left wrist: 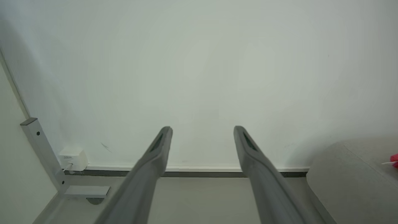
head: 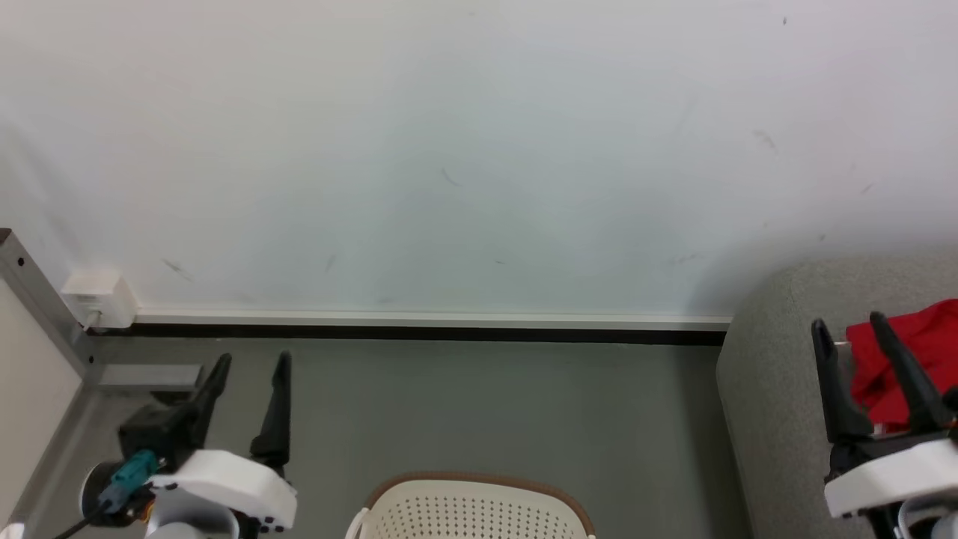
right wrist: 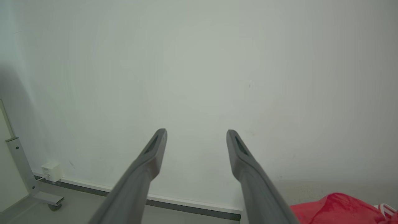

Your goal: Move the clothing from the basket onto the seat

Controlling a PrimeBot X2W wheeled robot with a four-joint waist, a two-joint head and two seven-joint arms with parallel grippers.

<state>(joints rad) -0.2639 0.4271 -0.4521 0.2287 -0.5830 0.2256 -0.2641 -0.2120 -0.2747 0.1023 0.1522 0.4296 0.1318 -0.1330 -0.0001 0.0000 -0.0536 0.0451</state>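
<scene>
Red clothing (head: 909, 359) lies crumpled on the grey seat (head: 771, 389) at the right edge of the head view. It also appears as red clothing (right wrist: 339, 210) low in the right wrist view and as a sliver of clothing (left wrist: 394, 160) on the seat (left wrist: 351, 183) in the left wrist view. The cream basket (head: 471, 509) with its brown rim pokes up at bottom centre; its inside is out of view. My left gripper (head: 251, 363) stands open over the floor at lower left. My right gripper (head: 849, 326) is open, raised in front of the clothing, holding nothing.
A white wall (head: 449, 150) with a baseboard (head: 426, 323) runs across the back. A white wall box (head: 97, 298) with a cable and a grey metal frame leg (head: 37, 299) on a wheeled foot stand at the left. Grey floor (head: 486, 404) lies between basket and wall.
</scene>
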